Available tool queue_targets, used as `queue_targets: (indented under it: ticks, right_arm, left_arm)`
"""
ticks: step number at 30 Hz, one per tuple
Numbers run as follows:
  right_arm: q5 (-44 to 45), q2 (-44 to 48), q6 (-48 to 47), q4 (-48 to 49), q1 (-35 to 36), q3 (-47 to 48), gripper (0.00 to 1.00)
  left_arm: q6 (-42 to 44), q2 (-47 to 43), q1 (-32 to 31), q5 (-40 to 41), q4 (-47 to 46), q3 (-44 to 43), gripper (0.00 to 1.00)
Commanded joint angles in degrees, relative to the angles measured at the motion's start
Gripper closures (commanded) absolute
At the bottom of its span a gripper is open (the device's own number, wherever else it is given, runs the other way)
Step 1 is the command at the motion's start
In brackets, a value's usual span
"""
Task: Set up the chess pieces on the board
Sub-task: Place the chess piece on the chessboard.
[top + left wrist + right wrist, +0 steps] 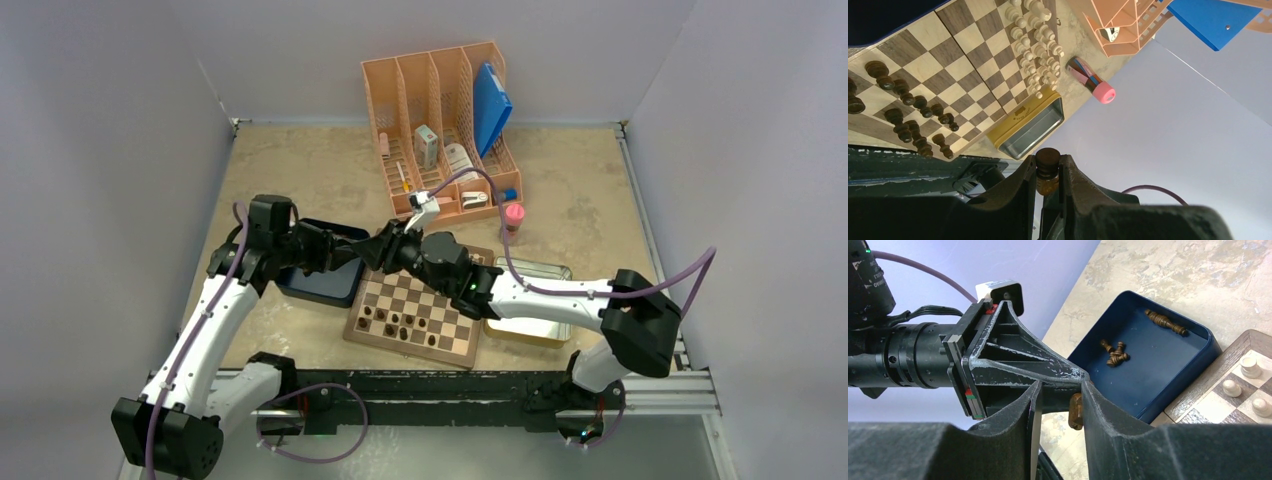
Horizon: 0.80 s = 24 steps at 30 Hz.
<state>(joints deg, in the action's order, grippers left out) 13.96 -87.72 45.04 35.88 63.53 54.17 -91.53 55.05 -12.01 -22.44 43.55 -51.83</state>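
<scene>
My left gripper [1048, 165] is shut on a dark brown chess piece [1047, 162] and holds it in the air, above the board's [400, 347] far left corner. My right gripper [1060, 395] faces it with the jaws around that same piece [1076, 411]. The piece touches one finger and a gap shows on the other side, so this gripper is open. Dark chess pieces [913, 115] stand in two rows along one side of the board [963, 65]. More dark pieces [1115, 357] lie in the dark blue tray [1158, 385]. Both grippers meet in the top view, left [375, 250] and right [400, 248].
Pale pieces [1035, 45] stand on the board's opposite side. A metal tin [530, 325] lies right of the board, under my right arm. A pink-capped tube [513, 218] and an orange desk organiser [440, 120] stand behind. The blue tray [320, 285] sits left of the board.
</scene>
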Motion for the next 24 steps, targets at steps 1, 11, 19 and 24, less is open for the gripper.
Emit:
queue_targets:
  ticks: [1, 11, 19, 24]
  right_arm:
    - [0.0, 2.1, 1.8, 1.7, 0.0, -0.4, 0.7]
    - [0.5, 3.0, 2.0, 0.6, 0.0, -0.6, 0.62]
    - [0.2, 3.2, 3.0, -3.1, 0.0, -0.5, 0.62]
    - [1.0, 3.7, 3.1, -3.1, 0.0, -1.1, 0.7]
  left_arm:
    - [-1.4, -1.1, 0.3, -2.1, -4.7, -0.6, 1.0]
    - [-3.7, -2.0, 0.3, -0.9, -4.7, -0.4, 1.0]
    - [-4.6, -2.4, 0.3, -0.6, -5.2, -0.4, 1.0]
    - [-5.1, -2.6, 0.3, 0.0, -5.5, -0.3, 1.0]
